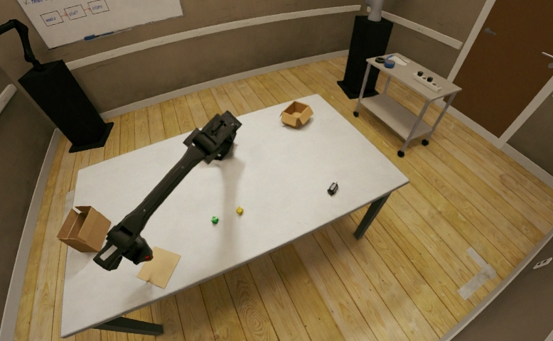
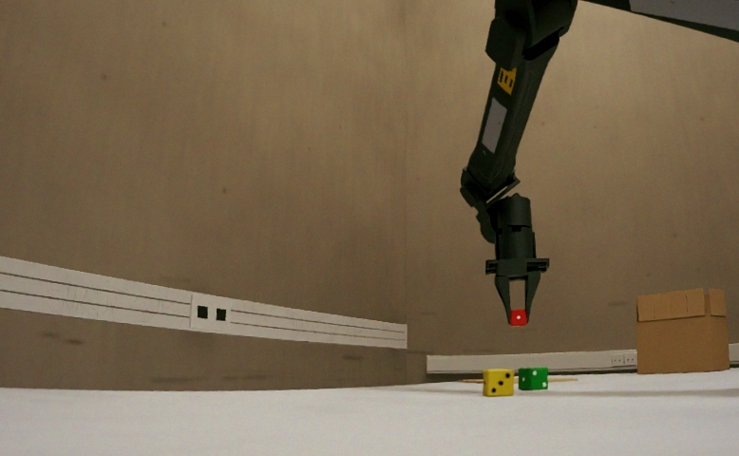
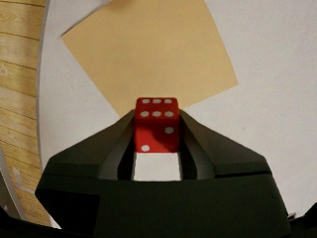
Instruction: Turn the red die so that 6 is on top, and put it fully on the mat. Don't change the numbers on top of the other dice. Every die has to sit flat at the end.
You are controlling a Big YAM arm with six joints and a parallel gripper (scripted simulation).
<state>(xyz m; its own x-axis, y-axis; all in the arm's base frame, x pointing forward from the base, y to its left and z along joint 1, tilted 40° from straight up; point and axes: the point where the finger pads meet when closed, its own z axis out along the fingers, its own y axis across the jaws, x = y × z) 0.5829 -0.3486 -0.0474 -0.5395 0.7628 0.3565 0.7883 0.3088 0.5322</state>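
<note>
My gripper (image 1: 146, 256) (image 2: 518, 317) (image 3: 157, 117) is shut on the red die (image 1: 146, 256) (image 2: 518, 317) (image 3: 158, 126) and holds it in the air, well above the table. In the wrist view the die shows a face with six pips toward the far side and a face with two pips toward the camera. The tan mat (image 1: 160, 266) (image 3: 149, 47) lies flat on the white table (image 1: 296, 168) near its front left, just below and beyond the die. The yellow die (image 1: 239, 210) (image 2: 498, 382) and the green die (image 1: 214, 219) (image 2: 533, 378) sit flat on the table, apart from the mat.
An open cardboard box (image 1: 83, 228) (image 2: 682, 330) stands left of the mat near the table's left edge. Another open box (image 1: 296, 114) stands at the far side. A small black object (image 1: 333, 188) lies near the table's right edge. The arm's base (image 1: 216, 137) stands at the table's back middle.
</note>
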